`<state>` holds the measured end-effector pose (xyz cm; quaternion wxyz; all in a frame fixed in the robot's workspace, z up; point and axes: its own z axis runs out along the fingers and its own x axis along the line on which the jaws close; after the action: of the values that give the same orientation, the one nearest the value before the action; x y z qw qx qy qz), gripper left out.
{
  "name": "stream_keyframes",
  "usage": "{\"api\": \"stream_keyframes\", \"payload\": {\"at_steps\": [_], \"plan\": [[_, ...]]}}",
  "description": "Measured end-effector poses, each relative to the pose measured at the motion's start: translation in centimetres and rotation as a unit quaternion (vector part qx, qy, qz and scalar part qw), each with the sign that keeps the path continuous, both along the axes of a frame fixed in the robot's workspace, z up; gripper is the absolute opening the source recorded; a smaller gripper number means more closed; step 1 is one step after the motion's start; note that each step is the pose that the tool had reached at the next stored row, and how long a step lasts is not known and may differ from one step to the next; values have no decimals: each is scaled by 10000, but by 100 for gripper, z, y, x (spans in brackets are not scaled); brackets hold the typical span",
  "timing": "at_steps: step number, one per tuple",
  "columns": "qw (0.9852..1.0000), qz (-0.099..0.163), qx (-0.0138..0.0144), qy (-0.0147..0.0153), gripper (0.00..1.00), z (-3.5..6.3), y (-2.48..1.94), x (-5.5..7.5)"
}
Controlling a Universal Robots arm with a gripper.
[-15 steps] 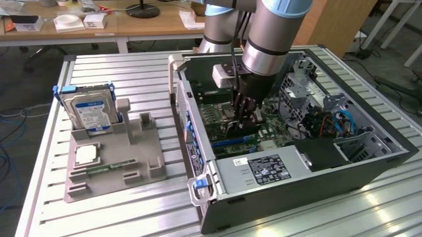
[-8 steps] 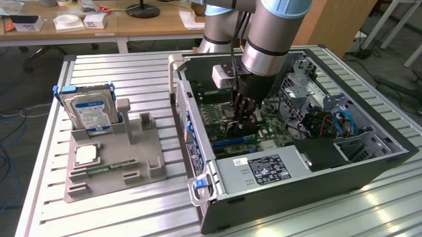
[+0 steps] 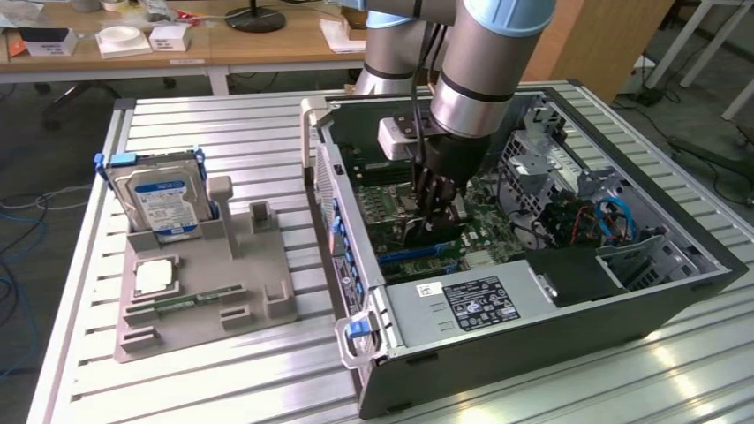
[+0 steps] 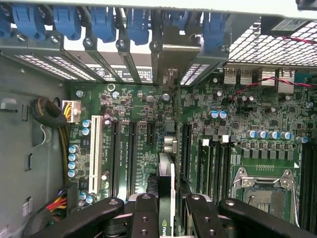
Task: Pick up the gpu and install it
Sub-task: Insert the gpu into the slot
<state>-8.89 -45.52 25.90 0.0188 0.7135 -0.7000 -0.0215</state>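
The gpu (image 4: 166, 171) is held edge-on, clamped between the fingers of the end effector (image 4: 167, 210) inside the open computer case (image 3: 659, 291), its long axis directed toward the rear slot brackets (image 4: 171, 59) and lined up just above the motherboard (image 4: 138, 124).

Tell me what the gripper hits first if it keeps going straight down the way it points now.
Most likely the motherboard: the gripper, shut on the gpu, points down into the open computer case, so the card's lower edge should meet the board's slots first. Depth is unclear.
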Motion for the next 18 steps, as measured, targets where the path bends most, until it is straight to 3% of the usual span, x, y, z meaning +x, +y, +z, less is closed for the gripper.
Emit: {"api": "stream_keyframes", "payload": {"at_steps": [5,6,18], "plan": [[10000,0,-1,0,26,-33,0,0],[10000,1,0,-30,26,-36,1,0],[10000,0,-1,-32,26,-37,1,-11]]}}
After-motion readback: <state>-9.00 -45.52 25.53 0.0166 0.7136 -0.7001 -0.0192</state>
